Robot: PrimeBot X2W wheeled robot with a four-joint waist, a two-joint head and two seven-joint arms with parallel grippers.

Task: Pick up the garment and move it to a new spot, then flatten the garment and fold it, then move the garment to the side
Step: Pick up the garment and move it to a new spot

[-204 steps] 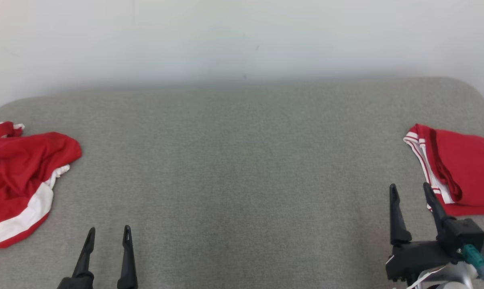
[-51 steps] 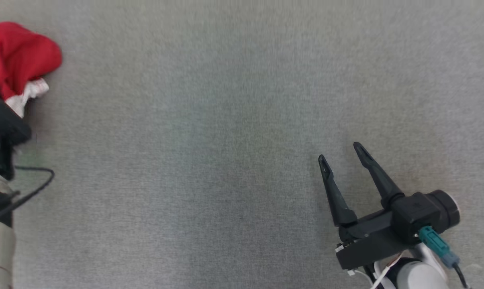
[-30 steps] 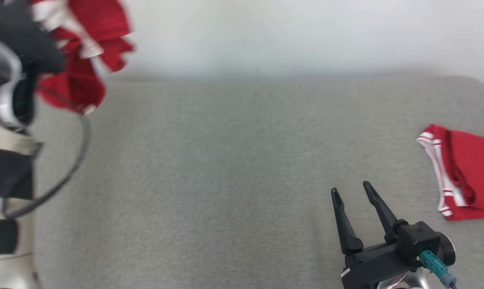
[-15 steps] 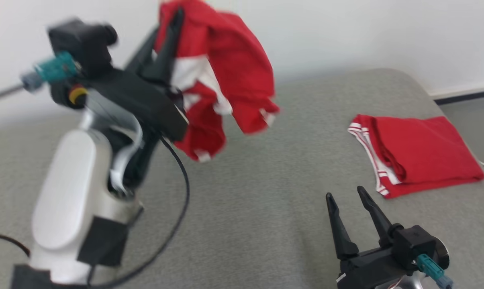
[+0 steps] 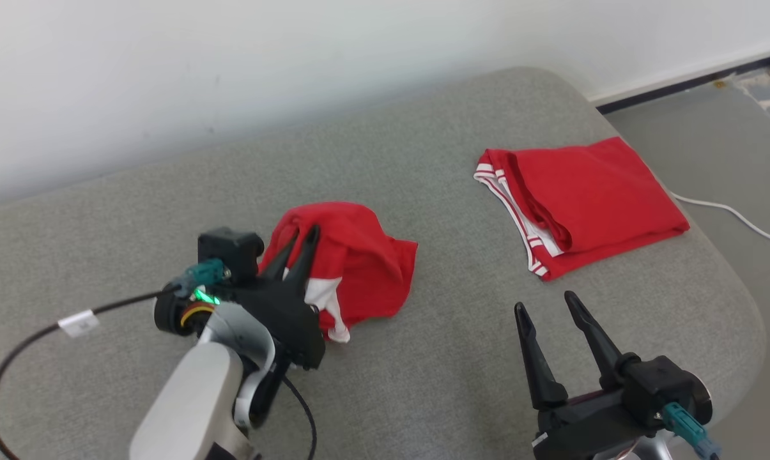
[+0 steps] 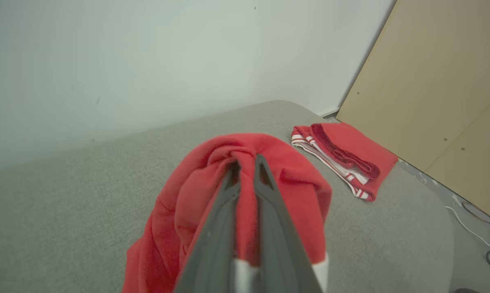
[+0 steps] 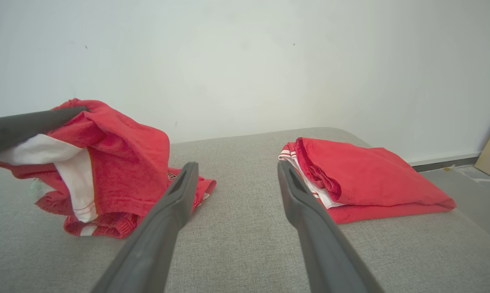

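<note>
R end effector (image 7: 236, 167) wide open, empty. Garment (image 7: 123, 158) bunched at left, pinched by L end effector (image 7: 72, 112); folded cloth (image 7: 362, 179) at right.

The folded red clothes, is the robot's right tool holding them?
No, the right tool stands open and empty, with bare grey cushion between it and the folded red clothes.

Black fingers (image 5: 530, 364) on left gripper (image 5: 303, 231), right gripper (image 5: 546, 301); teal plugs (image 5: 682, 425); silver-white forearm (image 5: 186, 402); tagged black cable (image 5: 129, 301); maybe yellow ring (image 5: 193, 314).
</note>
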